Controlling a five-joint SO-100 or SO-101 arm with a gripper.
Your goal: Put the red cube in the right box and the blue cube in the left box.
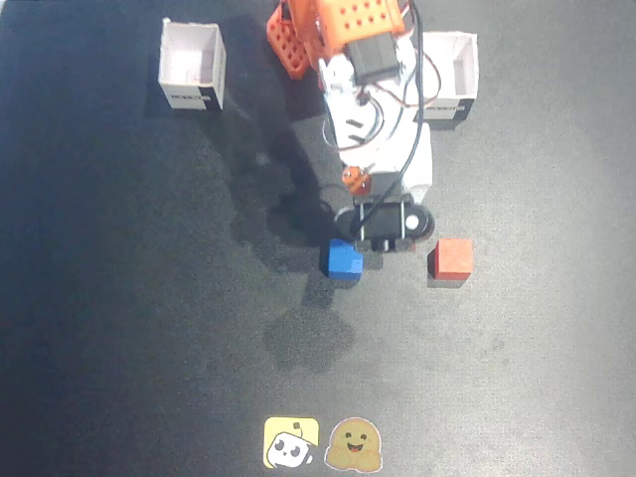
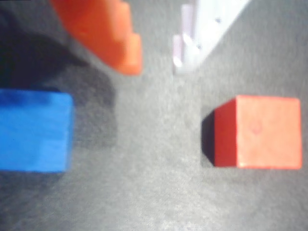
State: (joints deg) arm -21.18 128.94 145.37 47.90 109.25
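While the small matte orange-red cube (image 1: 452,257) and the matching bright blue cube (image 1: 344,260) are both seen lying on the dark table (image 1: 119,328), well apart from the two open white boxes (image 1: 192,64) (image 1: 452,70) at its far edge, nothing of the task is judged done. The gripper (image 2: 156,55) is held low between the cubes, its orange and white fingers parted and empty, so both placements are left.
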